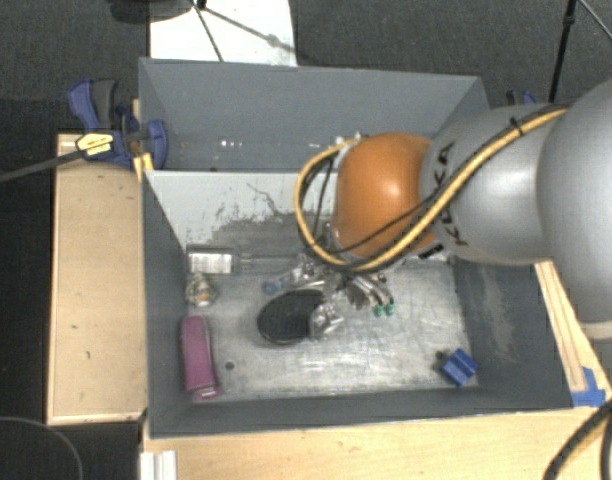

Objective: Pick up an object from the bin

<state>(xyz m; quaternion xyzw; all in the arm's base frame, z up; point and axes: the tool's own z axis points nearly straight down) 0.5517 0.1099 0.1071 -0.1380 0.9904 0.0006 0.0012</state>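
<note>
Orange wrist cover [381, 193] overhangs the end effector [333, 308], open or closed cannot be told; flat black oval disc [284, 320] lies just beside it, toward the view's left.

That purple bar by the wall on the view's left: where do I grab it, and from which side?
Mid-length, across the short width of the purple bar, coming from above: it lies flat and long. The wall beside it is close, so clearance there looks tight.
</note>
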